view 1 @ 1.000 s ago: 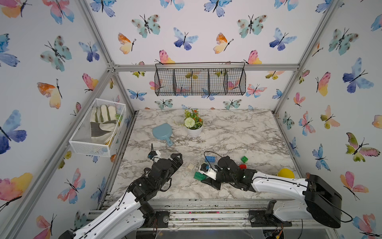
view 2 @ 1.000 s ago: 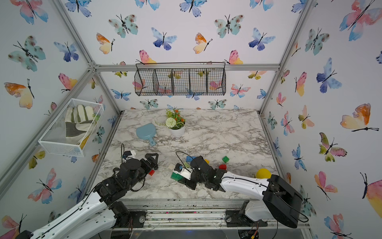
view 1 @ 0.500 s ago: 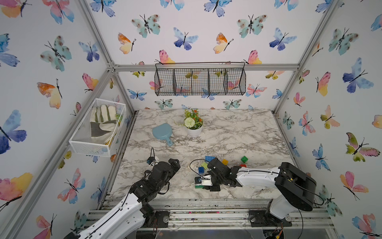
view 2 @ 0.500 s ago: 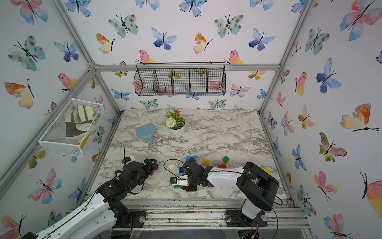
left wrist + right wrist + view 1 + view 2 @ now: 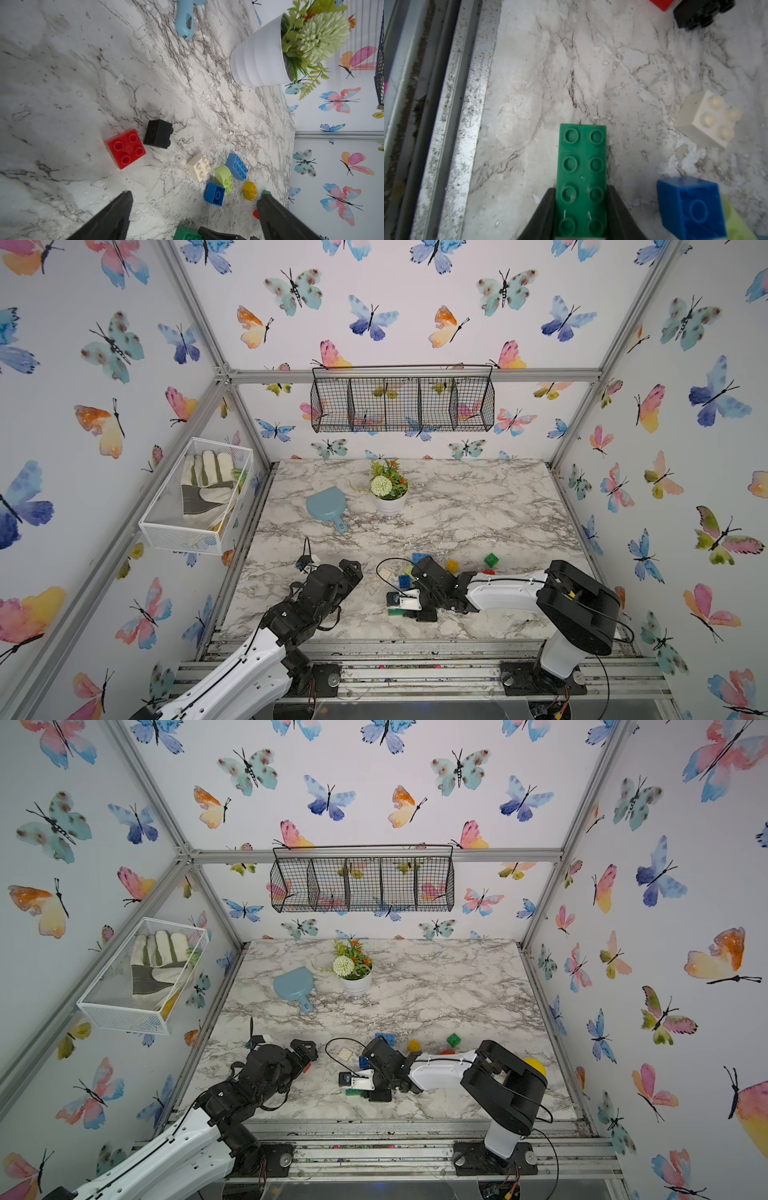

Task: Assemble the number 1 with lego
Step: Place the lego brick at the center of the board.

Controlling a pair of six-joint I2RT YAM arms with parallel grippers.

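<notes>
- Bench (image 5: 478, 510): lego (image 5: 405, 580) scattered at lower middle of frame in both top views.
- Left hand (image 5: 194, 195): spread wide, empty, left of the bricks.
- Right hand (image 5: 581, 188): closed on one end of the long green brick (image 5: 582, 153).
- That brick: studs up, long axis straight out from the hand.

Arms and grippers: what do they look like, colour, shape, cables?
Both arms, left arm and right arm, have white link shells with black joints and wrists. The left gripper and right gripper have black, tapering fingers. A thin black cable loops at the right wrist.
</notes>
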